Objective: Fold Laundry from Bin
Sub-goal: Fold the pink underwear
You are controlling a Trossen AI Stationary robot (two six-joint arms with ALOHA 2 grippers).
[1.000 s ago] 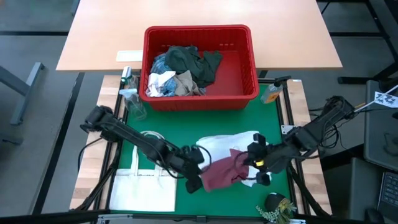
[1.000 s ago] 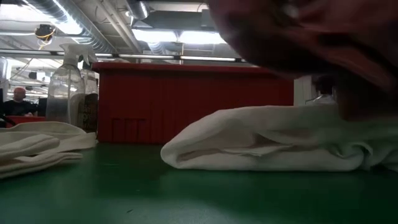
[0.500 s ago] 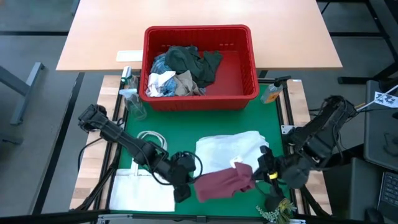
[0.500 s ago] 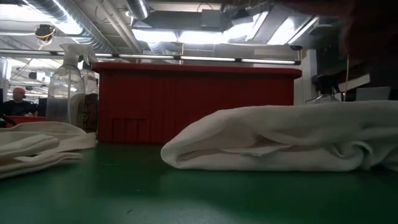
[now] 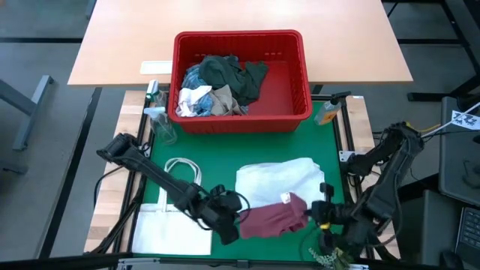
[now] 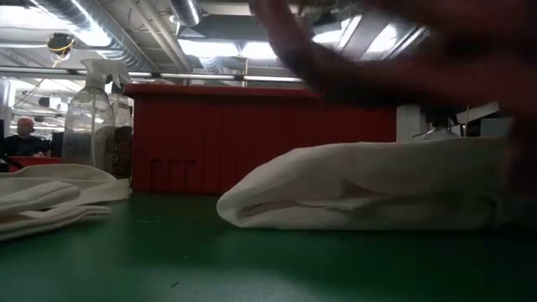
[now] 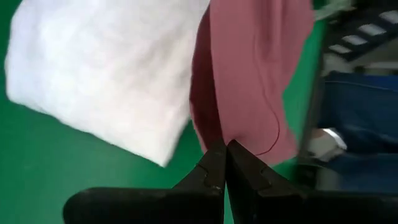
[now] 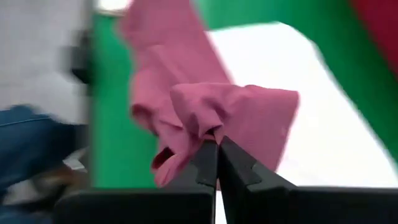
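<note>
High: maroon cloth [image 5: 271,220] stretched between left claw [image 5: 234,223] and right claw [image 5: 315,215], beside folded white garment [image 5: 276,182]; bin [image 5: 303,71] holds more | Low: white garment on surface | Wrists: both claws clamped on maroon; folding early.

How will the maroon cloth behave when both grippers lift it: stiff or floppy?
Probably floppy: the maroon cloth sags and creases between the left gripper and the right gripper. It seems light, since thin pinched edges carry it. It may drape onto the white garment beneath.
</note>
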